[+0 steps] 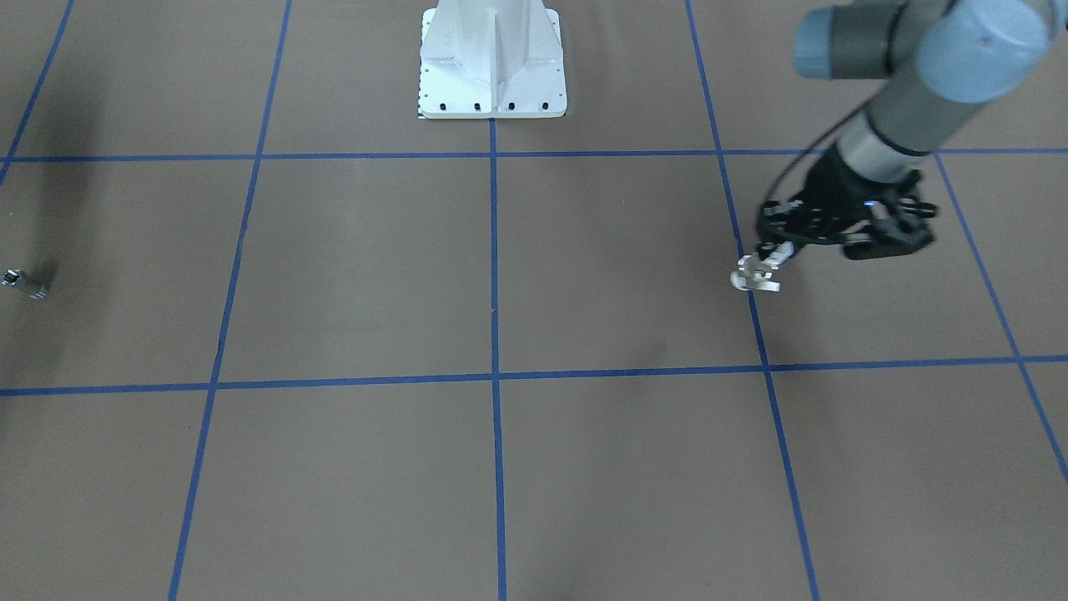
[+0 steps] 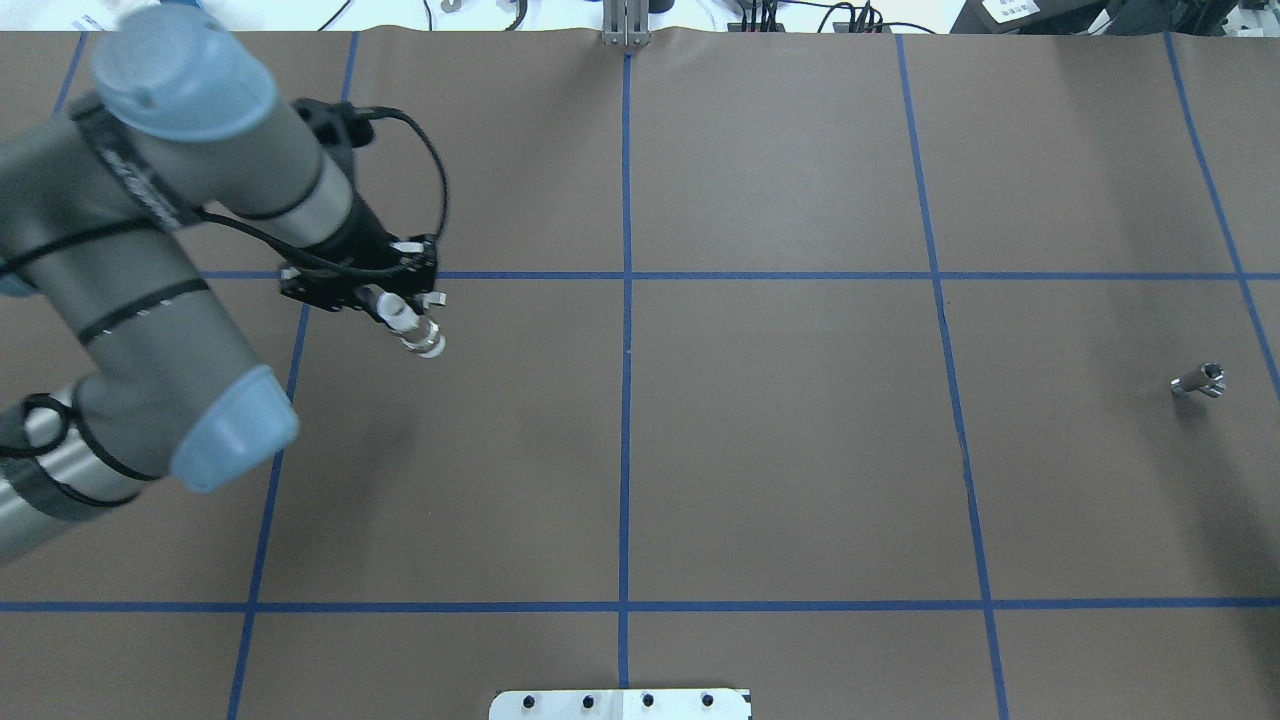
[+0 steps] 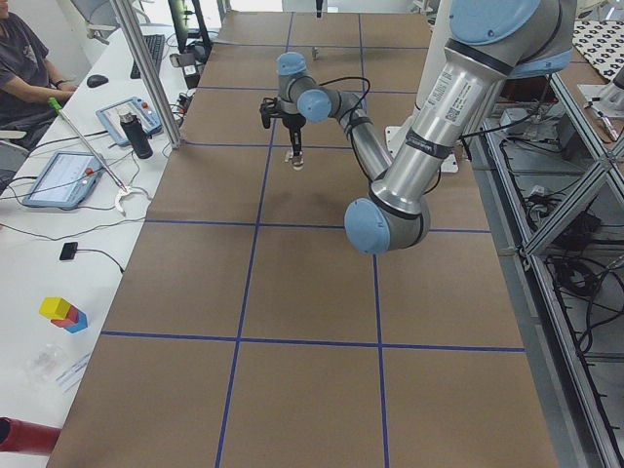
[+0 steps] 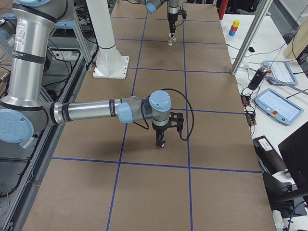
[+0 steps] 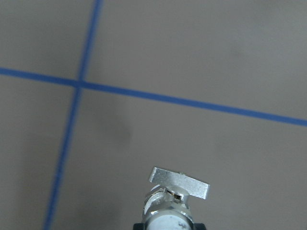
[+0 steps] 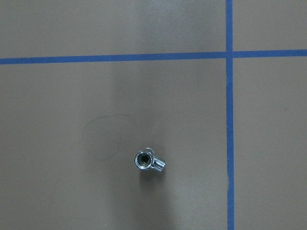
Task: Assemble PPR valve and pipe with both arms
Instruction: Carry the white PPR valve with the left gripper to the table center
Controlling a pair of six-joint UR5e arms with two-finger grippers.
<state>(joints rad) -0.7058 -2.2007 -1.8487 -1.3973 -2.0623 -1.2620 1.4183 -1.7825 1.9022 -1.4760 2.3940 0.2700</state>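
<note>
My left gripper (image 1: 776, 250) (image 2: 395, 305) is shut on a valve (image 1: 755, 275) (image 2: 420, 338) and holds it above the table. The valve has a white body and a silver end with a flat handle, which shows in the left wrist view (image 5: 178, 182). A small chrome threaded pipe fitting (image 2: 1200, 380) (image 1: 25, 284) lies on the brown table far to my right. The right wrist view looks straight down on the fitting (image 6: 147, 161) and shows no fingers. My right gripper (image 4: 161, 139) hangs above that spot and appears only in the exterior right view and at the top edge of the left view, so I cannot tell whether it is open or shut.
The white bolted pedestal (image 1: 492, 75) (image 4: 110, 67) stands at the table's robot side. Blue tape lines (image 2: 625, 300) divide the brown surface into squares. Aluminium posts (image 3: 146, 78), tablets and a bottle stand along the operators' edge.
</note>
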